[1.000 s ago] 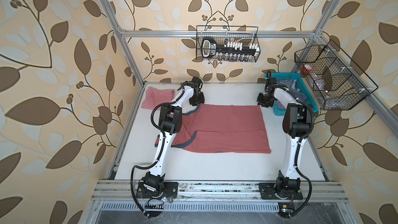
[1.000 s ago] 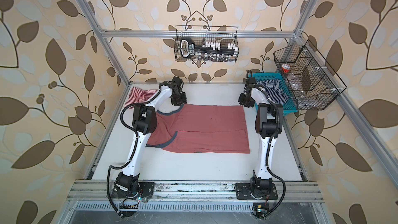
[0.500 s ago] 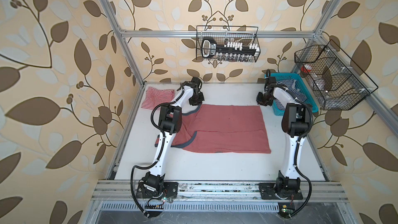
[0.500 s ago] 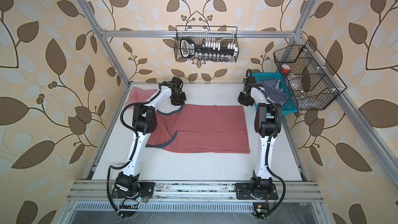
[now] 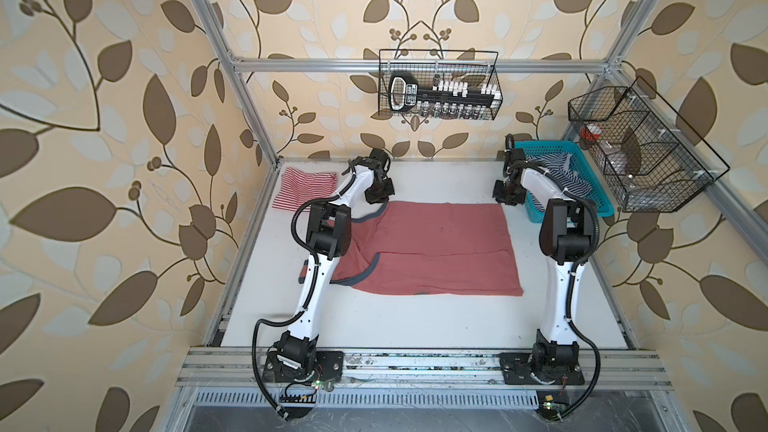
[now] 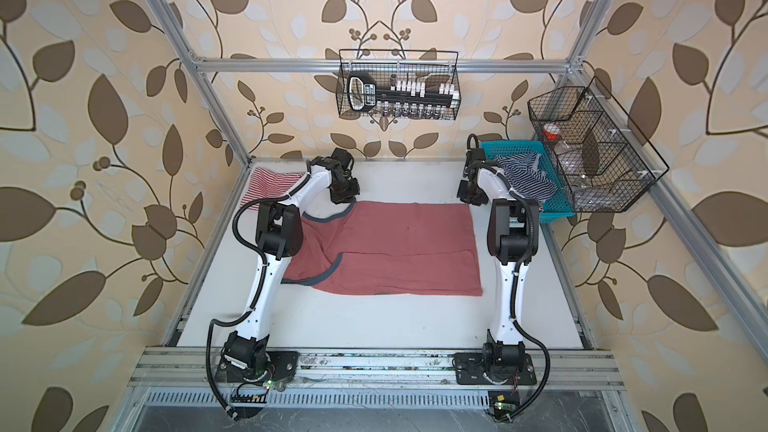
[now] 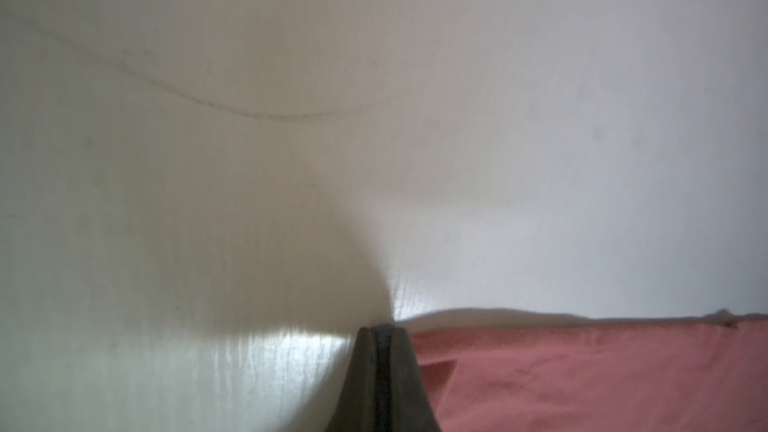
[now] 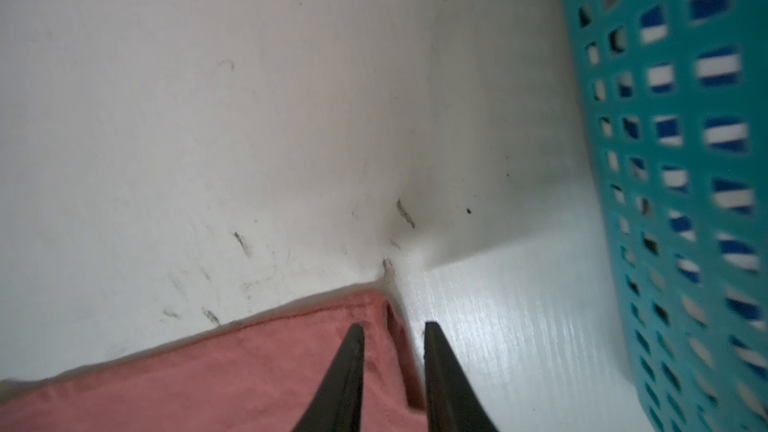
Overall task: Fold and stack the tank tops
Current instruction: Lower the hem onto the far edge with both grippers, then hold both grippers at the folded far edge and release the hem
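Spanning the middle of the bench (image 5: 415,326), the dusty red tank top (image 5: 436,251) lies flat. The striped tank top (image 5: 305,189) sits folded in the far left corner. The left jaws are closed at the red top's far edge; whether they have caught cloth cannot be confirmed. The right jaws stand apart, straddling its far right corner. Risk: a missed or uneven pinch would likely skew the next fold.

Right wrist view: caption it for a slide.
Open right pincer straddles the red tank top's corner beside a teal basket.

No legible text or numbers
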Available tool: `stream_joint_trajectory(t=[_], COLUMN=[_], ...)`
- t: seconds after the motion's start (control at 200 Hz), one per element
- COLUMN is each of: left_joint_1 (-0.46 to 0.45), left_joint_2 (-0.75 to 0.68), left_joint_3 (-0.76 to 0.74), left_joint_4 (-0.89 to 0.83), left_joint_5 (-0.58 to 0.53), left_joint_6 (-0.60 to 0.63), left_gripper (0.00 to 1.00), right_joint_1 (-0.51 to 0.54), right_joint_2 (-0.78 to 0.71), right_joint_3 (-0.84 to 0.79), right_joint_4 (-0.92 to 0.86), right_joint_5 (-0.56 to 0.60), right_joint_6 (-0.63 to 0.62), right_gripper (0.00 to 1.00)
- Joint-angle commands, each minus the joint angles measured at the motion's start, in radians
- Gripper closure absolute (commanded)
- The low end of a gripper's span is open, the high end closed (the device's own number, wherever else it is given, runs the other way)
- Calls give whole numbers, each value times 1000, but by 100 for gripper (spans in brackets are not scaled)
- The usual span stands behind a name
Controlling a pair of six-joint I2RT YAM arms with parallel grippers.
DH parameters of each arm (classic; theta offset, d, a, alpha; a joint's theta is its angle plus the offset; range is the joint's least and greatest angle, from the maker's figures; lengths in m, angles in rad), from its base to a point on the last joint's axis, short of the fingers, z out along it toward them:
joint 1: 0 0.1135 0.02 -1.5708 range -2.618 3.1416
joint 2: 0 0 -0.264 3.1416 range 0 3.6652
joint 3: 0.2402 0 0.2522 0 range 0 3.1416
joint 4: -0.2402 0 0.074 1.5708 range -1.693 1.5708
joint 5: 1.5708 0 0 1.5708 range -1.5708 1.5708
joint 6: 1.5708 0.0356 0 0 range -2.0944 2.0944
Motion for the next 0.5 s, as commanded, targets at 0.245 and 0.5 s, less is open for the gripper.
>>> stream_joint_trajectory(t=[0.245,0.5], left_joint_1=[13,13], left_joint_2=[-51,-58], left_joint_3=[-21,-31], left_joint_4=[-13,-12], left_joint_5=[-7,-7], left_joint_6=[13,18], left_gripper=[100,100], right_joint_1=[44,44], right_joint_2=[-33,3], right_joint_3=[-46,-14], right_joint_4=[46,42], right_joint_5=[119,118], right_joint_6=[-56,-59], right_gripper=[72,71])
